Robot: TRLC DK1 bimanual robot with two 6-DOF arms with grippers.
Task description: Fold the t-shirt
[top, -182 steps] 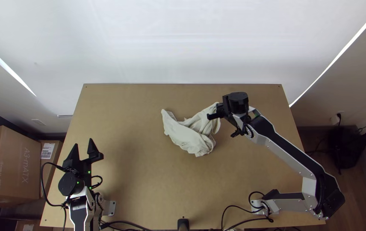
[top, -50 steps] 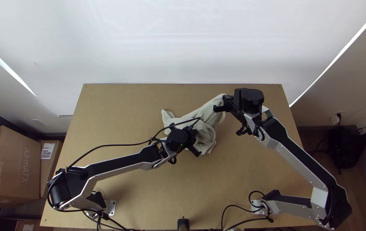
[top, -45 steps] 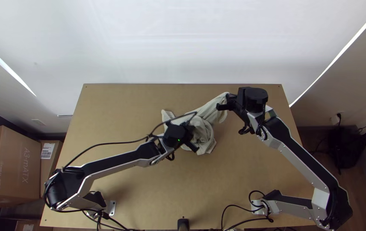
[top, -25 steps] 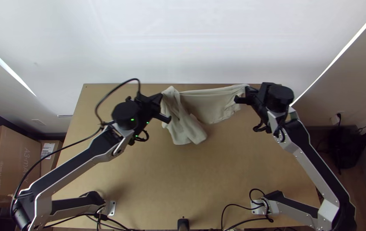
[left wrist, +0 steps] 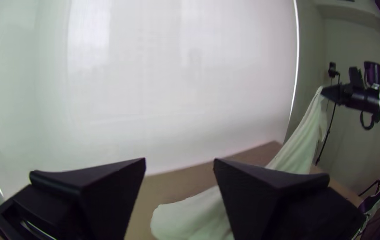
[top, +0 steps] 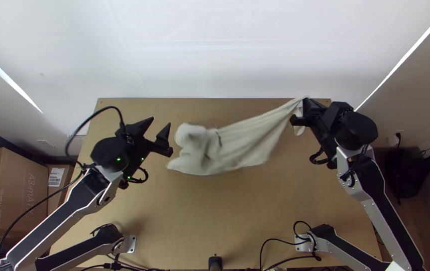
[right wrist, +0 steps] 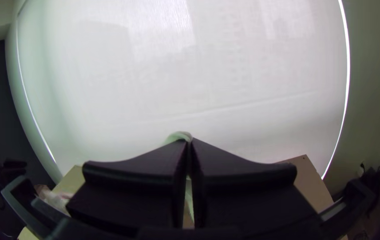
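Observation:
My left gripper (top: 157,127) stands open at the left of the cloth in the top view, with nothing between its fingers. In the left wrist view the two fingers of the left gripper (left wrist: 179,162) are wide apart. My right gripper (top: 299,111) is shut on one end of the off-white t-shirt (top: 245,143) near the table's back right. From there the shirt slants down to the left, its far end bunched beside the left gripper. In the right wrist view the right gripper (right wrist: 189,141) pinches a bit of pale cloth (right wrist: 179,136) at its tips.
The wooden table (top: 215,216) has bare surface in front of the cloth. A white screen (top: 215,50) stands behind the table. Cardboard boxes (top: 11,195) are at the left, beyond the table's edge.
The left gripper first came to the bunched shirt, drew a part of it left, then let go and moved farther left. The right gripper moved right with its end, stretching the cloth out; the left end dropped.

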